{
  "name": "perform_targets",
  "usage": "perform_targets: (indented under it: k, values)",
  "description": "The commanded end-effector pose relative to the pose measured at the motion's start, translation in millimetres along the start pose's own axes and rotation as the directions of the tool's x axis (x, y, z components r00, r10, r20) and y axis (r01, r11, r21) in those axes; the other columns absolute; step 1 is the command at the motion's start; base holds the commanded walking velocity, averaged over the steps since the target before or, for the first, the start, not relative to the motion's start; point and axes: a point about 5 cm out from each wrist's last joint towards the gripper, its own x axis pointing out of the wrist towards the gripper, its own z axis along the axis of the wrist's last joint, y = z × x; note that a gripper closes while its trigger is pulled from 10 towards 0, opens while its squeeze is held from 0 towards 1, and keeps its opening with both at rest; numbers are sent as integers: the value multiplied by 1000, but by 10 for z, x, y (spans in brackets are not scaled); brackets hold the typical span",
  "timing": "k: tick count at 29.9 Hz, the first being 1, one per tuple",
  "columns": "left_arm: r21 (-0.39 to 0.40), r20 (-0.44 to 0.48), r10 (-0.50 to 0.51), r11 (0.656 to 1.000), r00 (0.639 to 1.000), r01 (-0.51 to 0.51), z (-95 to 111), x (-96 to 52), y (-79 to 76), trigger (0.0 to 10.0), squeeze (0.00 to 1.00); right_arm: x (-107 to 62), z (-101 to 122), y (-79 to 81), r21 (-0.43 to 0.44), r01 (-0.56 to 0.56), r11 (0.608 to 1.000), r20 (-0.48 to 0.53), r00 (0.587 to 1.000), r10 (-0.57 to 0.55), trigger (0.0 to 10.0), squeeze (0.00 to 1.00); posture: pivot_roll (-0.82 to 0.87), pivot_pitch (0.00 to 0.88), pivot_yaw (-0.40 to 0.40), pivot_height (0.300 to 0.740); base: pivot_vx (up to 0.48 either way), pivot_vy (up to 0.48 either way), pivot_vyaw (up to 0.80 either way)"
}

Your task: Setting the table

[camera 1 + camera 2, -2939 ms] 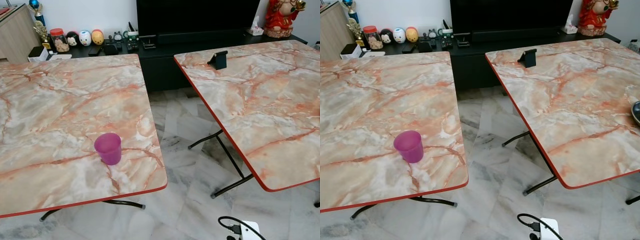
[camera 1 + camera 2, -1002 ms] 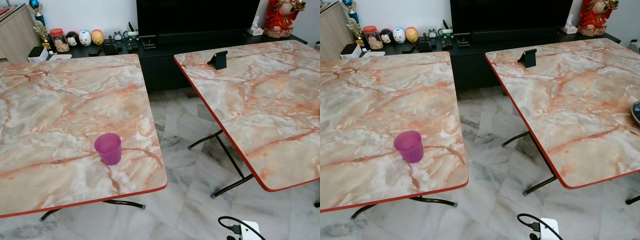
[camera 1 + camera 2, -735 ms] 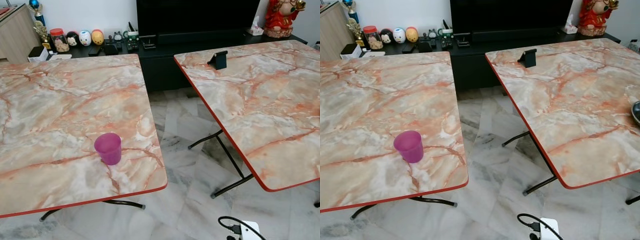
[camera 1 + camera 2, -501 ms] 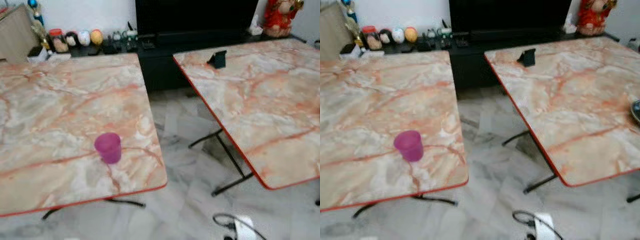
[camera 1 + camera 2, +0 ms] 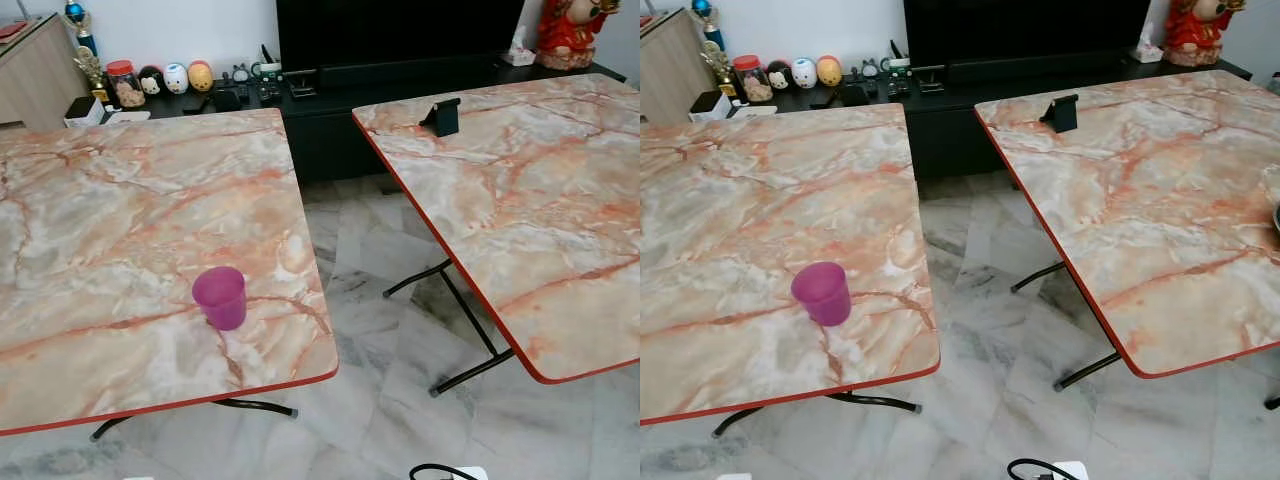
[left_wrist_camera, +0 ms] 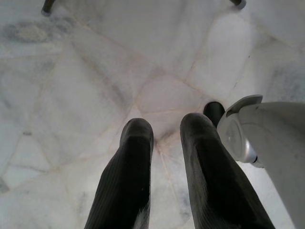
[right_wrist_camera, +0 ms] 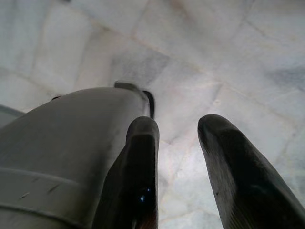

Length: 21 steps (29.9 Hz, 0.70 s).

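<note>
Observation from the room: two marble-patterned folding tables stand side by side with a strip of tiled floor [image 5: 370, 330] between them. On the left table [image 5: 120, 200], near its front right corner, stands a purple cup [image 5: 220, 297], upright, mouth facing the ceiling, its long axis vertical and its body tapering slightly toward the base. The right table [image 5: 540, 200] carries a small black stand [image 5: 442, 116] near its far edge. Both arms are moving. The left gripper [image 6: 164, 138] points at the floor, jaws parted and empty; the right gripper [image 7: 178, 143] likewise, jaws spread and holding nothing. Assessment: the cup appears to be thin translucent plastic, hence light, fairly stiff, smooth-sided and easily tipped or squeezed out of shape. A hold across the side wall at mid-height or just below the rim seems best, with light pressure.
</note>
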Motion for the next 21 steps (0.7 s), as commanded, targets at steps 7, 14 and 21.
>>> perform_targets:
  k: [7, 14, 21]
  values:
    - [-38, -39, 17, 999, 999, -19, -128, -47, 67, 10000, 0, 25, 239, -34, -6, 15, 1000, 46, 999, -14, 10000, 0, -75, 0, 33, 707, 0, 0, 0]
    - [-134, -36, 48, 990, 998, -52, -176, -43, -22, 10000, 0, 35, 387, -44, -43, 13, 999, 68, 998, -10, 10000, 0, -69, 0, 34, 707, 0, 0, 0]
    - [-180, 6, 86, 980, 996, -84, -138, -44, 1, 10000, 0, 17, 336, -142, -51, 30, 998, 54, 998, -27, 10000, 0, -57, 0, 32, 707, 0, 0, 0]
